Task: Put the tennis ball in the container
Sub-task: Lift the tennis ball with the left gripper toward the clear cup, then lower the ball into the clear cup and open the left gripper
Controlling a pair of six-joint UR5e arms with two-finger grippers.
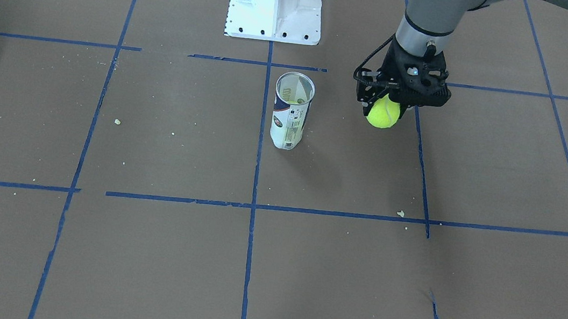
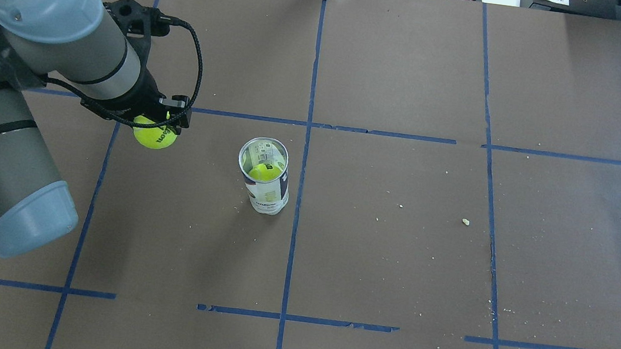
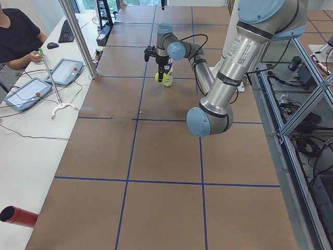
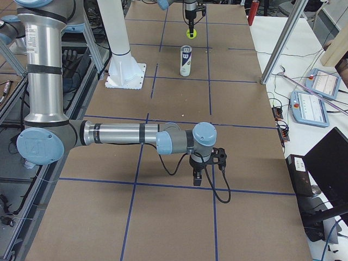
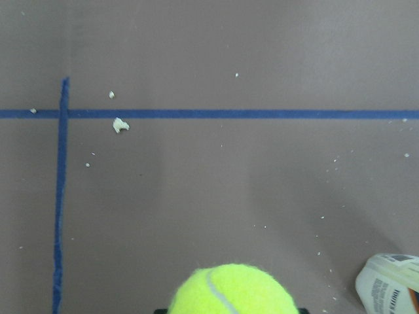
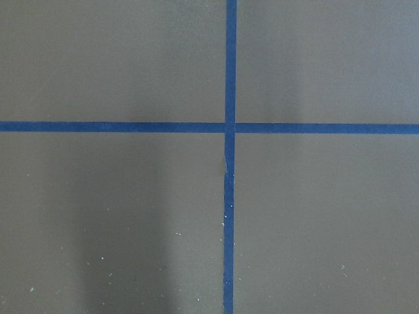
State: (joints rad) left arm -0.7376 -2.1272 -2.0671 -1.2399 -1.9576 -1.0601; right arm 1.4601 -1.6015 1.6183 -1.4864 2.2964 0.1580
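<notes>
A left gripper (image 1: 385,103) points straight down over a brown table (image 1: 142,250) marked with blue tape lines. Its jaws are closed around a tennis ball (image 1: 383,113), gripping it from above, and the ball's dark logo faces the overhead camera. The container (image 1: 291,111) stands upright on the table to the ball's side, near it but not touching. Its long axis is vertical and its open silvery rim faces up. A second yellow-green ball (image 2: 262,172) sits inside the tube. A white pedestal (image 1: 276,1) stands beyond the container, toward the robot. The right gripper (image 4: 198,178) hangs over the table well apart from the tube – its jaw opening cannot be told.
</notes>
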